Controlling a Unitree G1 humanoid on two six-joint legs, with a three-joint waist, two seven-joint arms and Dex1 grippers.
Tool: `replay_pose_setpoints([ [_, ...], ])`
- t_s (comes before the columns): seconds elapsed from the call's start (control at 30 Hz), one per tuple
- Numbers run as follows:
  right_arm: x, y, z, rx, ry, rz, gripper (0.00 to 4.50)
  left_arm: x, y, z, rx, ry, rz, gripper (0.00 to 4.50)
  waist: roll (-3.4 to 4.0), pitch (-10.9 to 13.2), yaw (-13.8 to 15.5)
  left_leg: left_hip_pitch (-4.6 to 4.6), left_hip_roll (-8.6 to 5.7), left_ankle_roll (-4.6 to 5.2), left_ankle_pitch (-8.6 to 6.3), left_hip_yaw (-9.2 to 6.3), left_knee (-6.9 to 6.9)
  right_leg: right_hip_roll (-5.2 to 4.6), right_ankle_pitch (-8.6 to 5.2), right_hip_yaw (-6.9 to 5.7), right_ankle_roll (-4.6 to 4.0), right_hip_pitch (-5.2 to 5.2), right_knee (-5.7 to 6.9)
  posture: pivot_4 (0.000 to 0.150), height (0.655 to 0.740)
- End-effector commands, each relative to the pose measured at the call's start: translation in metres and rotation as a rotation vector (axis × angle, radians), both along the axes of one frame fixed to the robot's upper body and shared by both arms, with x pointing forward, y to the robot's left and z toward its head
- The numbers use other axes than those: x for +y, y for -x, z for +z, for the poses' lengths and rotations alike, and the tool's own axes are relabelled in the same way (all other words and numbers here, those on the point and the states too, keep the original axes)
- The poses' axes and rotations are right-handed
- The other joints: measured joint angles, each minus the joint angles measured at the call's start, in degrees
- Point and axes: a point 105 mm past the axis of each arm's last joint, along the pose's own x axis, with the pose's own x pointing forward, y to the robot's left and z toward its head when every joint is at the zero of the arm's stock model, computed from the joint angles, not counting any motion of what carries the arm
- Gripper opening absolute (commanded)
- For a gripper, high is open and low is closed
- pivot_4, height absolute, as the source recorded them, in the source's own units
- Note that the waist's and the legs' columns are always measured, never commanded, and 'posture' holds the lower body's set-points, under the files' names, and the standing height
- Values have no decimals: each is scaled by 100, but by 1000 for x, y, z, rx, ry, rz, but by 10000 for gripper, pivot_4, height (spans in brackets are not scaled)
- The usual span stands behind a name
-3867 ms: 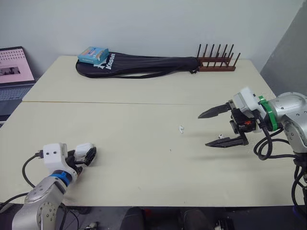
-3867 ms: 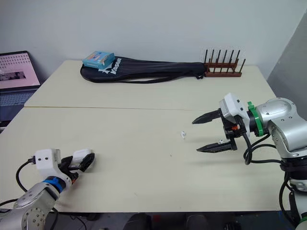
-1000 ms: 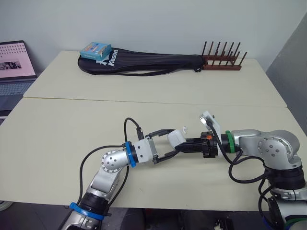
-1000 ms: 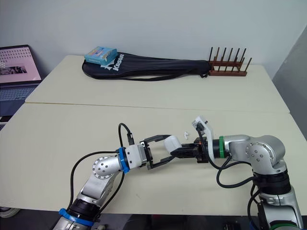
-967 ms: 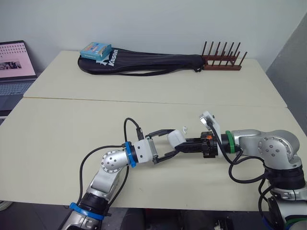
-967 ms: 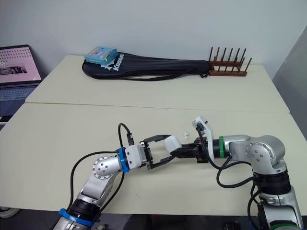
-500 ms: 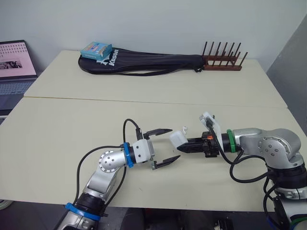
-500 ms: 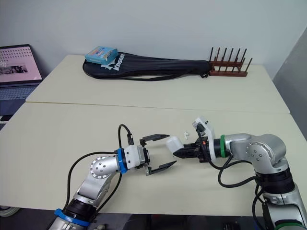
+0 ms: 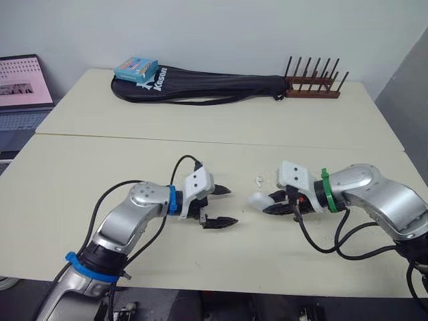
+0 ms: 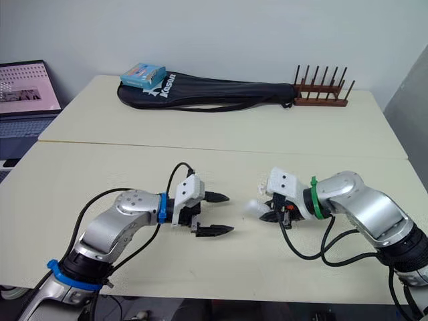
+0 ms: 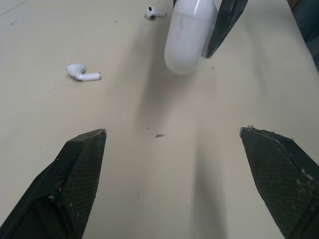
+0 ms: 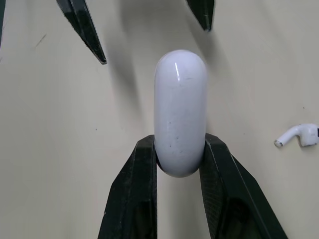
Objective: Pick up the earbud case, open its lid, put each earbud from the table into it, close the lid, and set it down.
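Fingers of the right gripper (image 12: 179, 144) are pinching the glossy white, pill-shaped earbud case (image 9: 257, 199) just right of frame centre; left gripper (image 9: 231, 206) is gaping empty. Black bag (image 9: 214, 87) is showing "Kason".

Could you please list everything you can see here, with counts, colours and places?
table: 2, beige, butted together, near and far
case: 1, white, lid shut, in the right gripper just over the near table
earbud: 2, white, loose on the near table by the case
bag: 1, black, lying along the far table
box: 1, blue, on the bag's left end
rack: 1, brown, at the bag's right end
laptop: 1, screen lit, beyond the table's left edge
left gripper: black fingers, open, facing the case
right gripper: black fingers, shut on the case
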Motion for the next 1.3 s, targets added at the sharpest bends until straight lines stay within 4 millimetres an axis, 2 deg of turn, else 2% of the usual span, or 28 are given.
replay_pose_setpoints([
  [0.03,6,-1,14,-78,9,56,7464,-18,4,12,-29,-15,-65,45000,0,0,5,0,0,-1,0,0,1,0,0,0,0,0,0,1500,6871],
  [0.17,7,-2,14,-76,16,67,7464,-30,-1,17,-53,-18,-72,45000,0,0,7,1,0,-2,1,-3,2,-1,1,-1,-1,1,2,1500,6871],
  [0.57,7,-5,12,-77,32,69,7464,-40,-8,15,-83,-32,-88,45000,1,0,8,1,-2,-3,2,-2,4,-5,1,0,-2,2,4,1500,6871],
  [0.67,7,-5,12,-79,34,69,7464,-43,-8,16,-86,-26,-92,39217,1,0,7,1,-2,-3,2,-3,4,-5,1,0,-2,2,5,1500,6871],
  [0.97,7,-5,9,-83,42,75,7464,-50,-7,15,-99,-9,-107,9210,1,0,7,1,-3,-3,3,-2,5,-5,1,0,-2,2,6,1500,6871],
  [1.0,8,-5,9,-83,43,77,7463,-51,-7,15,-101,-9,-109,8087,1,0,7,1,-3,-3,3,-2,5,-5,1,0,-2,2,6,1500,6871],
  [1.2,7,-4,8,-80,49,84,7463,-49,-8,10,-110,-19,-110,8086,1,0,8,1,-3,-3,3,-2,6,-5,1,0,-2,2,7,1500,6871],
  [1.27,3,-4,8,-88,65,90,15021,-46,-9,8,-112,-23,-103,8086,1,0,7,1,-3,-4,3,-2,6,-5,1,0,-2,2,7,1500,6871],
  [1.3,0,-4,8,-92,74,94,17377,-44,-10,7,-109,-22,-96,8061,1,0,8,2,-3,-4,3,-2,6,-5,1,0,-2,2,7,1500,6871],
])
